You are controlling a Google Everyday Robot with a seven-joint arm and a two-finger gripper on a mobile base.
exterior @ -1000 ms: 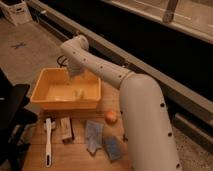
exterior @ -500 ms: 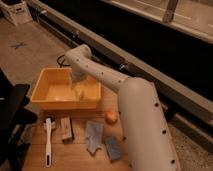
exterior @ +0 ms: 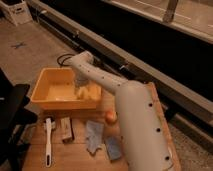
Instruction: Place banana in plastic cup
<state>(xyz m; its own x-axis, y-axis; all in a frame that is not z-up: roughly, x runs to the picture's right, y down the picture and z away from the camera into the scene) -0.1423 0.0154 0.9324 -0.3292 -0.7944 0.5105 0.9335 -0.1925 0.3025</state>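
Note:
My gripper (exterior: 80, 89) reaches down into the yellow bin (exterior: 50, 102) at its right side, at the end of my white arm (exterior: 100, 77). A small pale-yellow piece, likely the banana (exterior: 85, 93), shows right at the gripper near the bin's right wall. I cannot tell whether the gripper holds it. A pale translucent shape by the gripper, possibly the plastic cup (exterior: 78, 80), stands in the bin, but I cannot make it out for certain. The arm hides much of the bin's right side.
The bin sits on a wooden table (exterior: 75, 160). In front of it lie a white brush (exterior: 48, 141), a brown block (exterior: 66, 129), a grey-blue cloth (exterior: 94, 135), a blue sponge (exterior: 113, 148) and an orange fruit (exterior: 110, 117). A black chair (exterior: 11, 107) stands at left.
My arm has lowered step by step, bringing the gripper deeper into the right side of the yellow bin. The things on the table have not moved.

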